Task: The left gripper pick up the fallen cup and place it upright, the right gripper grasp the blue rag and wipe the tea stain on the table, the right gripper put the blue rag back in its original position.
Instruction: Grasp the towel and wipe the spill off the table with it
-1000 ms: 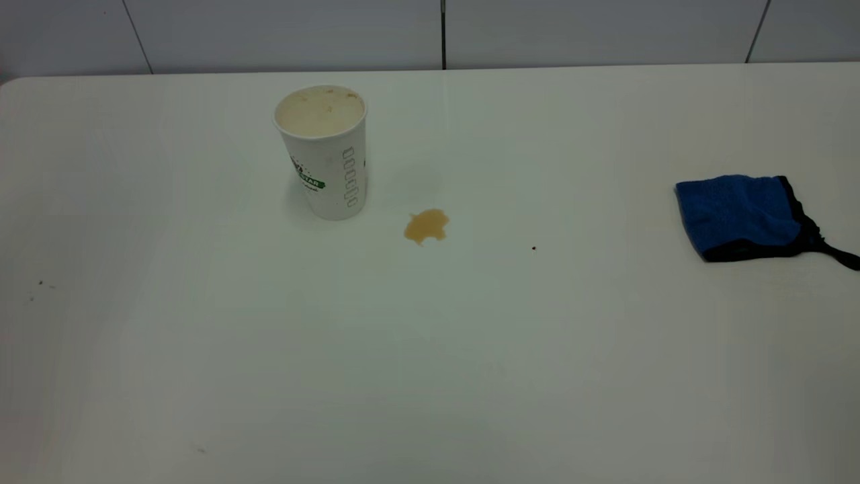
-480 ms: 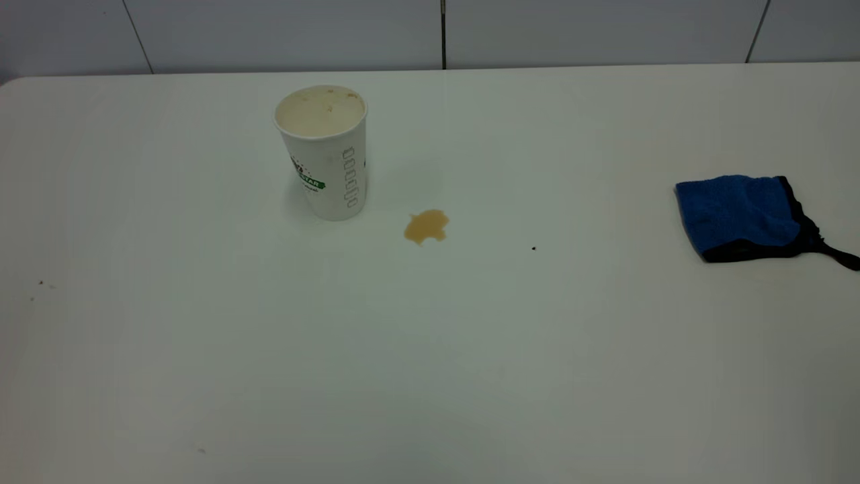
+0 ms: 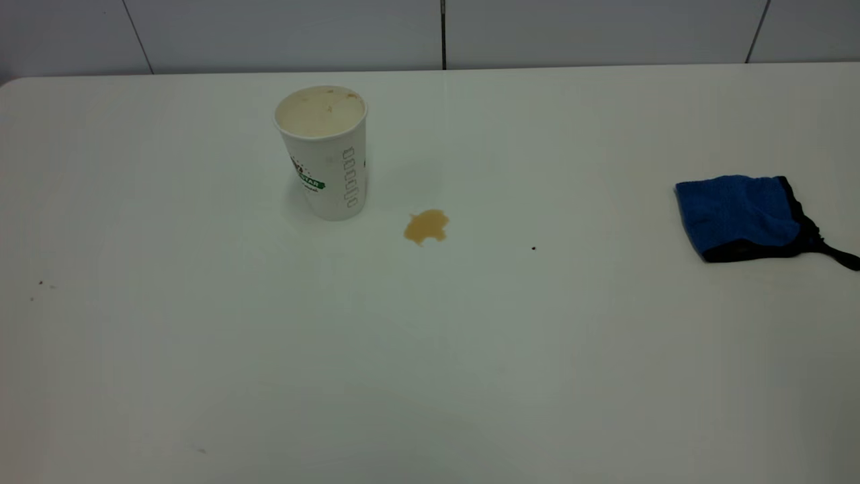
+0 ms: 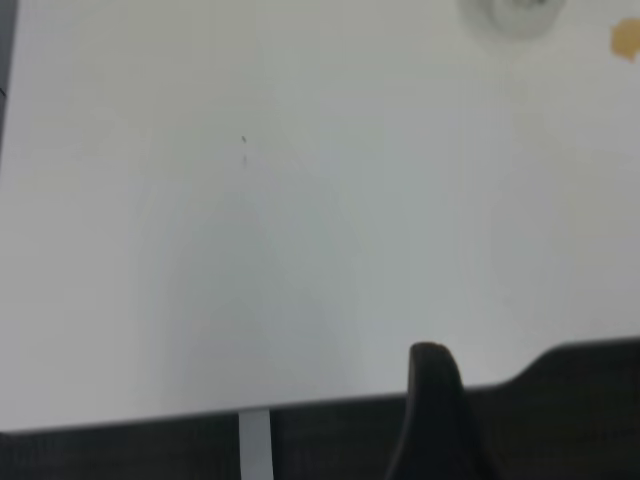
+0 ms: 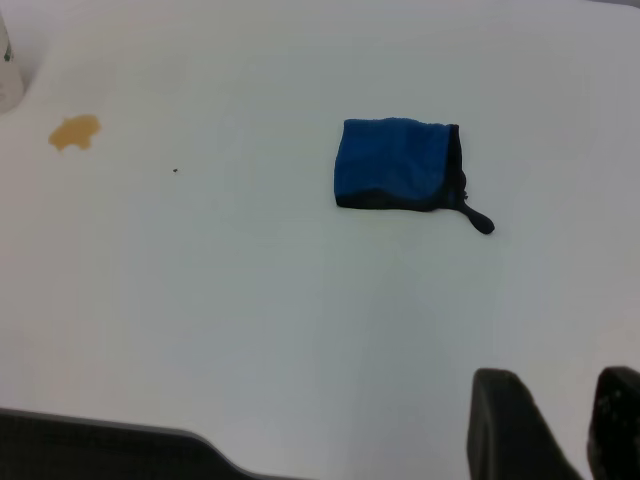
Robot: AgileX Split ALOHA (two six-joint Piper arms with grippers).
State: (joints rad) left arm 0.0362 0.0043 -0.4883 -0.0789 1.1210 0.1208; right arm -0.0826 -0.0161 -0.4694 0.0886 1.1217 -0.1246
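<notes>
The white paper cup with green print stands upright at the back left of the table. A small brown tea stain lies just to its right. The blue rag with black trim lies flat at the far right. Neither gripper shows in the exterior view. In the right wrist view my right gripper hangs empty over the table's near edge with a narrow gap between its fingers, well short of the rag. In the left wrist view only one dark finger shows, far from the cup.
A tiny dark speck lies between the stain and the rag. A few faint specks lie at the table's left. A tiled wall runs behind the table's far edge.
</notes>
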